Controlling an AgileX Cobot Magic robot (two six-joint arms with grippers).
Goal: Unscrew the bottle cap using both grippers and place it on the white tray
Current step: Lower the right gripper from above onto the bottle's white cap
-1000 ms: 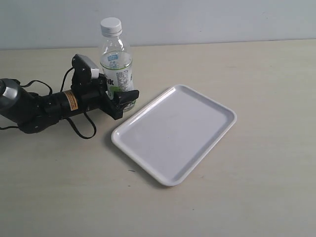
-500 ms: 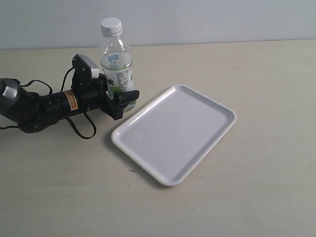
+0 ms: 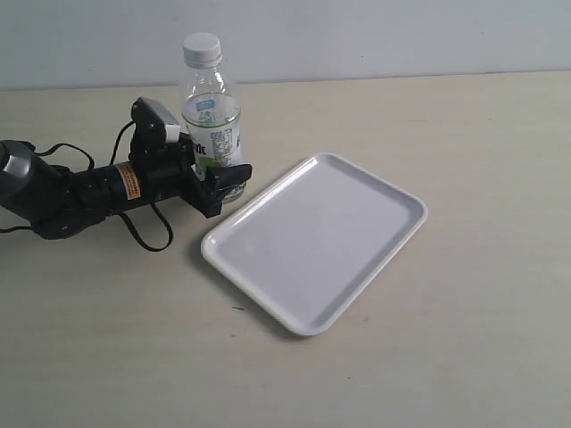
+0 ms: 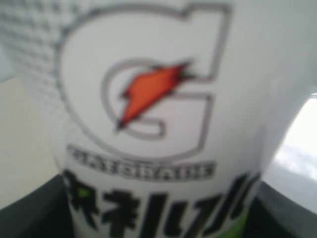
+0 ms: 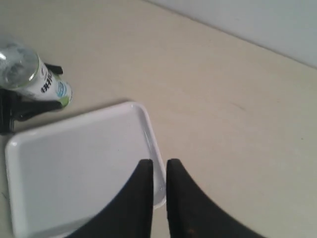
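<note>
The clear bottle [image 3: 211, 111] stands upright on the table just left of the white tray [image 3: 314, 241], with the white bottle cap [image 3: 201, 47] on its neck. My left gripper [image 3: 219, 172] lies low on the table and is shut on the bottle's labelled lower body. In the left wrist view the label [image 4: 158, 124] fills the picture, with dark fingers [image 4: 29, 210] at its sides. My right gripper [image 5: 159, 166] is outside the exterior view. It hangs slightly open and holds nothing, high over a corner of the tray [image 5: 74, 163], far from the bottle [image 5: 44, 84].
The black left arm [image 3: 62, 192] with its orange label and looping cables lies on the table at the left. The tray holds nothing. A pale wall runs behind the beige tabletop [image 3: 464, 143].
The left gripper's near finger is still against the bottle. The bottle, cap and tray have not moved.
</note>
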